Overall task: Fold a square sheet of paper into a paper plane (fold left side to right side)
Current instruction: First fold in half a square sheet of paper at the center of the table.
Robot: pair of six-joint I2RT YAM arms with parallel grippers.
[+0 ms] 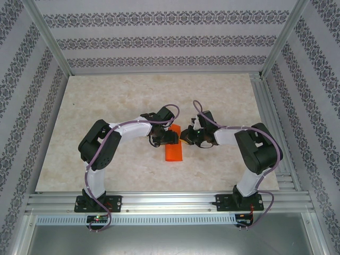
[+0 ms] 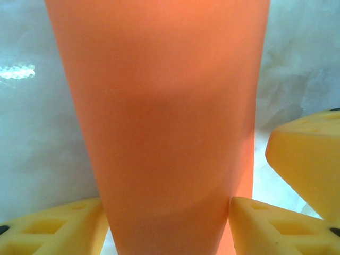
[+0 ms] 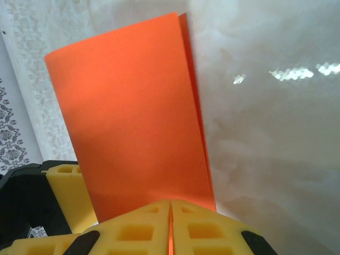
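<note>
1. The square sheet of paper (image 1: 173, 150) lies on the counter (image 1: 106, 106) between the two arms. It is doubled over into a narrow upright strip, and in the right wrist view two layers show along its right edge.
2. The right gripper (image 3: 170, 223) has its fingers clenched together at the middle of the strip's right edge, with orange paper showing in the seam between them.
3. The left gripper (image 1: 169, 138) is released. Its fingers (image 2: 53, 231) stand apart on either side of the strip, which runs up between them. I cannot tell whether they brush its edges.
4. Judged from this, the left-to-right fold is laid over but looks soft. The step in hand is holding the layers aligned while the fold is set.
5. The next move likely calls for the right fingers to let go of the strip.
6. The risk is that the thin sheet slides or the layers skew when the pinch loosens.
</note>
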